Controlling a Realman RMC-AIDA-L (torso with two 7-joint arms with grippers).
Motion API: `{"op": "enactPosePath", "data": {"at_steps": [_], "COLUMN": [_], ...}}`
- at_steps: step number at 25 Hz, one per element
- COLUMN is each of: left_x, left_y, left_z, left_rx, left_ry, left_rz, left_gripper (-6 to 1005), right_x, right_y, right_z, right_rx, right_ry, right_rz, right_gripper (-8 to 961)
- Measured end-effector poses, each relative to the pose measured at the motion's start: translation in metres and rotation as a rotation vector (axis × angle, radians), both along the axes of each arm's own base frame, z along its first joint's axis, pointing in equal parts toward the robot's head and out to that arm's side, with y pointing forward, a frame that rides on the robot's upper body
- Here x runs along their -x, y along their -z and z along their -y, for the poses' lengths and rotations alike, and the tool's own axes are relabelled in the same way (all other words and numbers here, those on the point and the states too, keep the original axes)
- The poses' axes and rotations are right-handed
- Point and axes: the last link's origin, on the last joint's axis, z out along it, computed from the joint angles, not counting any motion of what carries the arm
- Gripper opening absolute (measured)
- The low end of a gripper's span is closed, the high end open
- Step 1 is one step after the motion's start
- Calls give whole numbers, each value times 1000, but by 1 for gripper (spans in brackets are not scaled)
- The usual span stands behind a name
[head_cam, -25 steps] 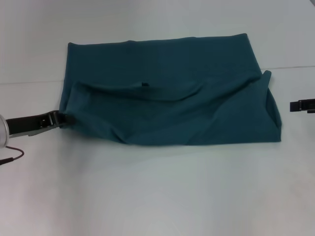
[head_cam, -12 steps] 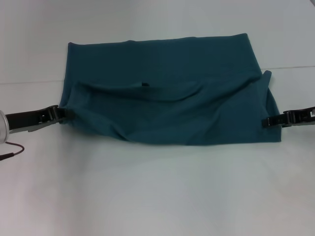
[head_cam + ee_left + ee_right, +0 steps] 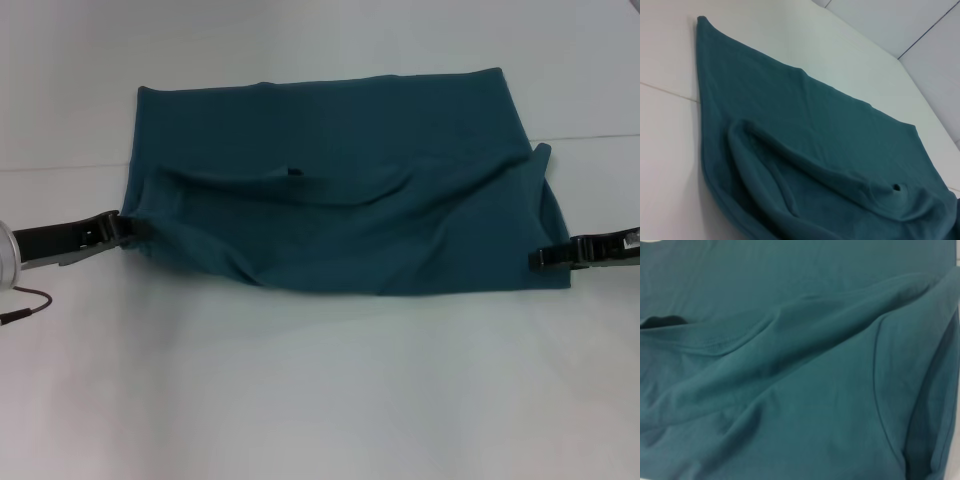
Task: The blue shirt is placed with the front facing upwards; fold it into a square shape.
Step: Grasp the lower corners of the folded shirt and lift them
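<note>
The blue shirt (image 3: 340, 200) lies on the white table, folded over into a wide band with its back side up and a small dark label (image 3: 294, 171) near the middle fold. Its near layer is rumpled, with a ridge running across it. My left gripper (image 3: 138, 228) pinches the shirt's left edge, raised above the table. My right gripper (image 3: 535, 258) reaches onto the shirt's near right corner. The left wrist view shows the shirt (image 3: 805, 150) stretching away, with a raised fold. In the right wrist view the shirt (image 3: 790, 365) fills the picture.
The white table (image 3: 320, 400) extends in front of the shirt. A thin seam line (image 3: 60, 168) crosses the table behind both arms. A dark cable (image 3: 25, 308) hangs by my left arm at the left edge.
My right gripper has come in from the right edge to the shirt's near right corner. The left gripper has stayed at the left edge. The shirt has not moved.
</note>
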Motion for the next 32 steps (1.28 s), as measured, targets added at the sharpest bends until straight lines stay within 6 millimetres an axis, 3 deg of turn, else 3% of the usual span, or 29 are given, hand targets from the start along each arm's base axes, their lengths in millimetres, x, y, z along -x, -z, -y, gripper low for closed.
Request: {"op": "enactPosePath", "data": {"at_steps": [6, 18, 25, 32], "left_x": [0, 3, 0, 0], "left_y": [0, 1, 1, 0], "left_z": [0, 1, 0, -1], "left_rx": [-3, -10, -5, -8], "left_ry": [-1, -10, -3, -4], "left_rz": [-1, -4, 0, -1], "left_gripper": [63, 63, 63, 63], "right_x": [-4, 7, 12, 10], "right_y": [9, 26, 20, 17], "right_z": [1, -5, -9, -9], "right_rx": [0, 31, -2, -2], "right_ry": [8, -24, -36, -34], "right_rz": [10, 23, -3, 8], "right_gripper": [713, 644, 604, 285]}}
